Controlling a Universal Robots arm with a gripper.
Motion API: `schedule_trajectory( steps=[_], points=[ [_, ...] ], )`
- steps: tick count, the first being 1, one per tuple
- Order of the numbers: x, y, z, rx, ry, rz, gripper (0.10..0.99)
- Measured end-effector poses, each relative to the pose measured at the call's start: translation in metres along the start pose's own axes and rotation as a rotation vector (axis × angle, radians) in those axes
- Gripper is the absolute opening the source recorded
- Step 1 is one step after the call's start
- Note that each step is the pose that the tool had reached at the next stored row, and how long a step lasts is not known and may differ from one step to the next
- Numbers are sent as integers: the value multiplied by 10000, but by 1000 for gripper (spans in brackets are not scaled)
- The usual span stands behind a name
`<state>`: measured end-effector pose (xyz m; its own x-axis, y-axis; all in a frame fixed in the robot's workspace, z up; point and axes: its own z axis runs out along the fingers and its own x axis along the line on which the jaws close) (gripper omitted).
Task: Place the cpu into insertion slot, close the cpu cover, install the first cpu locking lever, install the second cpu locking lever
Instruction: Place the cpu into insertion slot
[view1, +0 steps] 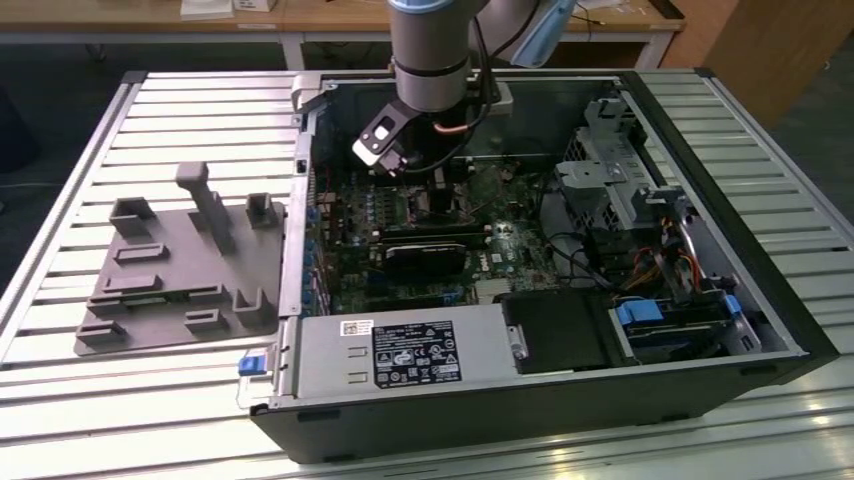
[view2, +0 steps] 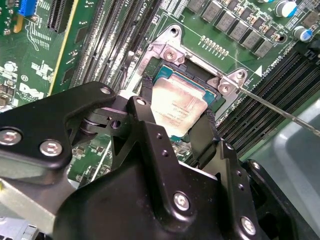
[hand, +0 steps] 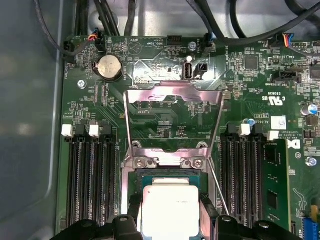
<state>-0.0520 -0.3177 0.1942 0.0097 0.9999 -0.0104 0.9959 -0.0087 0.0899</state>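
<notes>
My gripper (view2: 177, 114) is shut on the cpu (view2: 176, 106), a pale silver square chip, with one black finger (view2: 144, 97) on each side of it. The chip hangs slightly tilted right over the insertion slot (view2: 169, 75); whether it touches the slot I cannot tell. In the first wrist view the cpu (hand: 170, 205) sits between the fingertips above the insertion slot (hand: 165, 175). The cpu cover (hand: 172, 91) is swung open, lying back past the socket. A thin locking lever (hand: 219, 189) stands free beside the socket. In the exterior view the gripper (view1: 424, 178) is low inside the computer case (view1: 747, 300).
Long black memory slots (hand: 92, 180) flank the socket on both sides. A black card (view1: 424, 255) lies just in front of the gripper. A power supply (view1: 387, 355), drive cage (view1: 621, 165) and cables (view1: 587, 255) crowd the case. A grey fixture (view1: 174, 270) rests on the slatted table.
</notes>
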Motion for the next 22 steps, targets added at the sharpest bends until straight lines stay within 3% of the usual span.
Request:
schedule_trajectory(
  steps=[14, 16, 17, 22],
  points=[
    [3, -2, 23, -2, 4, -3, 537],
    [3, -2, 23, -2, 3, -3, 549],
    [3, -2, 23, 0, 1, -3, 612],
    [2, -2, 21, 1, 0, -3, 612]
  ],
)
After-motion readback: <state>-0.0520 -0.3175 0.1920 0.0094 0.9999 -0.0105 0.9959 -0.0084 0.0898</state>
